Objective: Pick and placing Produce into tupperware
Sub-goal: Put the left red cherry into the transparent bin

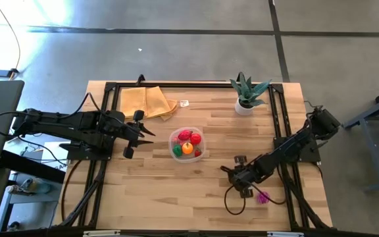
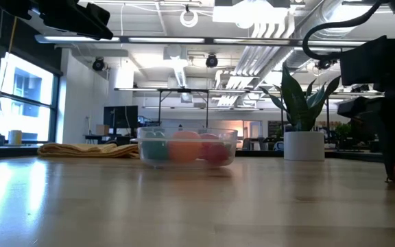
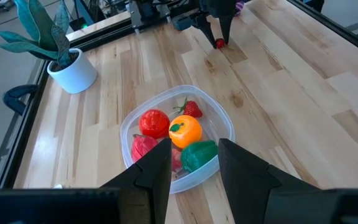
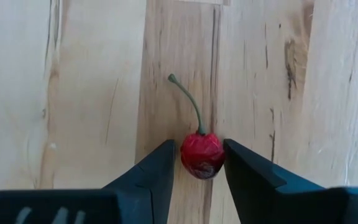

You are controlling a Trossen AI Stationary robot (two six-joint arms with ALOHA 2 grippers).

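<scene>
The clear tupperware (image 1: pixel 187 143) sits mid-table with several pieces of produce in it: a red one (image 3: pixel 154 122), an orange one (image 3: pixel 185 130), a green one (image 3: pixel 199 154) and a strawberry (image 3: pixel 191 109). A small red cherry (image 4: pixel 202 154) with a green stem lies on the wood at the near right. My right gripper (image 1: pixel 237 179) stands over it, pointing steeply down, open around it. A magenta piece (image 1: pixel 262 197) lies on the table just to the right of that gripper. My left gripper (image 1: pixel 139 135) hovers left of the tupperware, its fingers a narrow gap apart with nothing between them. My right gripper has the cherry's round body (image 4: pixel 194 163) between its two open fingers, one on each side. The fingers come from above, pointing steeply down. The cherry rests on the table, and its stem (image 4: pixel 188 99) lies free on the wood beyond the fingers.
A potted spiky plant (image 1: pixel 247 93) stands at the far right. A folded tan cloth (image 1: pixel 149 102) lies at the far left. Black frame rails (image 1: pixel 278 118) run along the table's sides. Bare wood stretches between the tupperware and the near edge.
</scene>
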